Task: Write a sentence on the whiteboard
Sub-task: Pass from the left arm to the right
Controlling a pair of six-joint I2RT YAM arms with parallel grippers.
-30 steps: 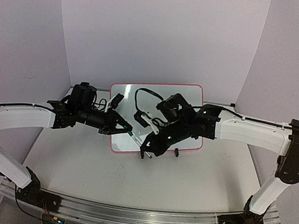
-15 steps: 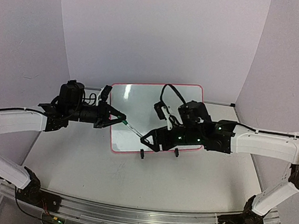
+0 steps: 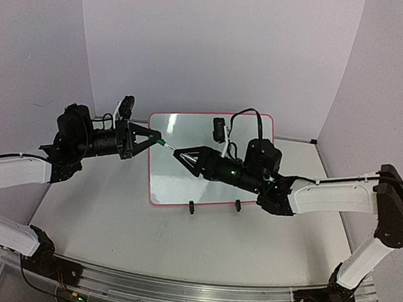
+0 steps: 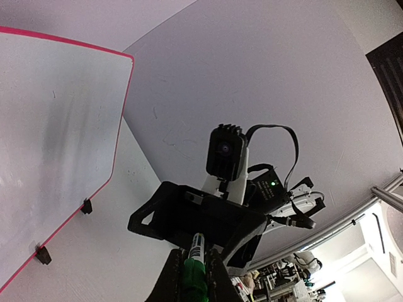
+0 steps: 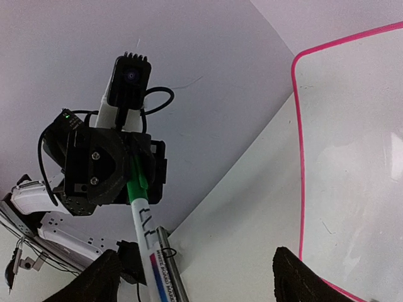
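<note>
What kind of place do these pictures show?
Probably a robotics lab test booth: a plain backdrop encloses the table, and the left arm and right arm are mounted on a metal rail.

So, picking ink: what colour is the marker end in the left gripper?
Green, on the white-barrelled marker; right wrist view shows it best.

One whiteboard, two clip feet, one marker, one left end effector, one right end effector
</note>
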